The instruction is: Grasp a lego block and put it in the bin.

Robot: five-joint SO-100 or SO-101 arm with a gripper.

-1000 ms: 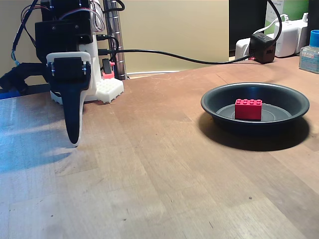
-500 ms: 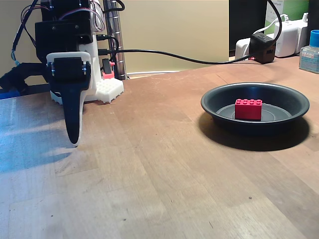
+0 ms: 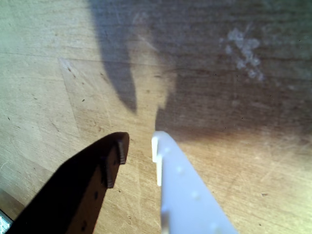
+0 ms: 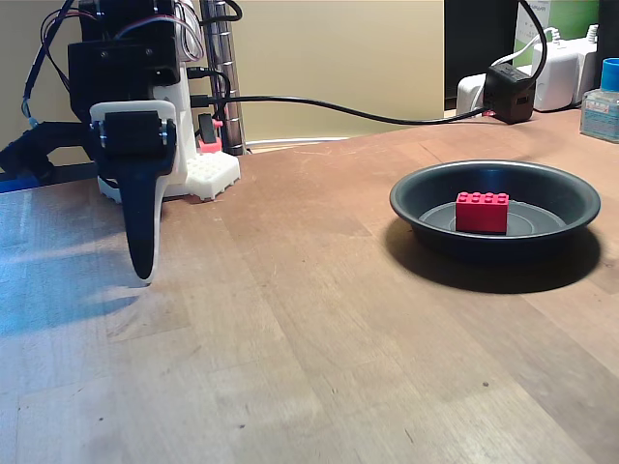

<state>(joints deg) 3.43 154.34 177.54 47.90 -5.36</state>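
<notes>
The red lego block (image 4: 482,212) stands inside the bin (image 4: 416,193), a shallow dark dish on the right of the table in the fixed view. My gripper (image 4: 143,278) hangs far to the left of it, pointing down just above the wood, close to the arm's base. The wrist view shows my gripper (image 3: 139,144) with its black finger (image 3: 92,185) and white finger (image 3: 180,190) a narrow gap apart. Nothing but bare table lies between them.
The white robot base (image 4: 208,174) stands at the back left with a metal post behind it. A black cable (image 4: 387,118) runs to a power adapter (image 4: 510,92) at the back right, beside white chargers and a bottle (image 4: 602,101). Bare wood lies between gripper and bin.
</notes>
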